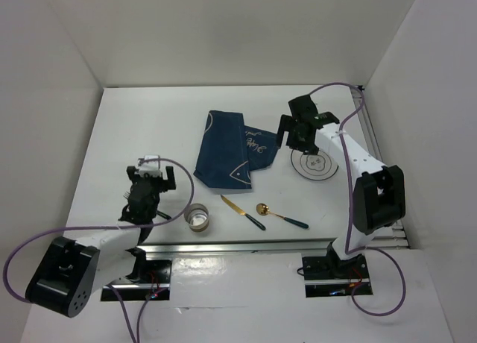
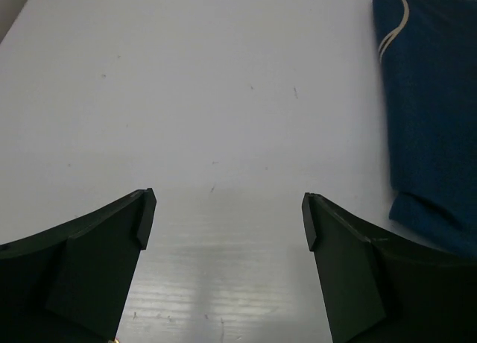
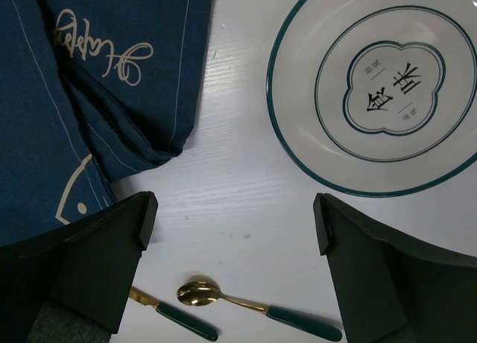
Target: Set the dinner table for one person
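The white dinner table carries a crumpled navy placemat with a white fish drawing. Right of it lies a white plate with green rings. A gold knife and a gold spoon, both green-handled, lie near the front. My left gripper is open and empty over bare table, left of the placemat. My right gripper is open and empty, hovering between the placemat and the plate, with the spoon and knife below.
A small round glass stands near the front edge, left of the knife. A metal rail runs along the near edge. White walls enclose the table on the left, back and right.
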Available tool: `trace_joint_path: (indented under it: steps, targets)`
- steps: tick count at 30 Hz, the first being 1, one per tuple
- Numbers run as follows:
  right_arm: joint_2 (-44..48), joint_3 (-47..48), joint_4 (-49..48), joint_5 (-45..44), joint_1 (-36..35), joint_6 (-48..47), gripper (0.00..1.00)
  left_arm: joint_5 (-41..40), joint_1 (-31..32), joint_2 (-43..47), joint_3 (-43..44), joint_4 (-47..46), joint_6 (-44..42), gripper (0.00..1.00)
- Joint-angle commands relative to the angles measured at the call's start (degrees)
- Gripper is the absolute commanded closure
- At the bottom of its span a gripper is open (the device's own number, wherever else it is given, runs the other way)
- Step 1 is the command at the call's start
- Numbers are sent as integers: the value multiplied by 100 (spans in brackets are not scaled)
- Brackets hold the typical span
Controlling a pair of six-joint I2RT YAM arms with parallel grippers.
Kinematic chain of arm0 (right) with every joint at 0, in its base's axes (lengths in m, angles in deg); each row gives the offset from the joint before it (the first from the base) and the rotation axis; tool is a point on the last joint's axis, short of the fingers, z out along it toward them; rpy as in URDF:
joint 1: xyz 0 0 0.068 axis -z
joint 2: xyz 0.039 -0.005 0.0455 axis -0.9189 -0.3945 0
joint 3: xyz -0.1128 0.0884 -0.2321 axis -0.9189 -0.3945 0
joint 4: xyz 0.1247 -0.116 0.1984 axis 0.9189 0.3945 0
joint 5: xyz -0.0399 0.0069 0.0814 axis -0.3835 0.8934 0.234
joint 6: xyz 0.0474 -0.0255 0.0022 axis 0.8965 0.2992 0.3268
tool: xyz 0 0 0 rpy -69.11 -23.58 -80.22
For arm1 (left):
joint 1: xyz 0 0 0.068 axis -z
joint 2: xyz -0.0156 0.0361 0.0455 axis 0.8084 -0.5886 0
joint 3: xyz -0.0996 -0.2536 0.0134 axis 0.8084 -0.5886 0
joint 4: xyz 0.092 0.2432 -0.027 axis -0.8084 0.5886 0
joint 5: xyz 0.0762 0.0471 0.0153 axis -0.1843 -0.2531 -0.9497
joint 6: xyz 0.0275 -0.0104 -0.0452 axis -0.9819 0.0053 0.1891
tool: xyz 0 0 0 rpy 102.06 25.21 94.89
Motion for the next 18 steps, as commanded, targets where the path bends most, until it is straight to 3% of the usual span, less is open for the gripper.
trace_joint_path:
  steps: [1,2,3,4,7,10,11,13,15,18]
  targets:
    - [423,-185,-257,8,-33,3,0,-132,208,438,1494,2501,118,1]
    - [424,-186,-257,9,-33,3,0,-551,209,369,2065,3363,825,1]
    - [424,-186,-257,9,-85,3,0,-625,261,37,2662,5042,1075,1]
    - [476,-186,-257,9,-85,3,0,-626,262,-184,3703,5651,1191,1]
    - [476,-239,-257,-61,-85,3,0,-82,401,-887,5254,6936,1114,1]
    - [529,-291,-135,-280,-138,3,0,-579,717,-1765,6241,8473,1165,1]
    - [529,-291,-82,-333,-138,3,0,-1304,719,-1872,6384,8670,1662,1]
    - [529,-344,-81,-518,-138,3,0,-1548,719,-2066,6822,9135,2009,1]
    - [582,-406,-29,-588,-138,56,0,-419,719,-2338,7070,9199,1099,1]
    - [704,-529,-160,-589,-138,56,0,-125,999,-2489,7432,9427,1008,1]
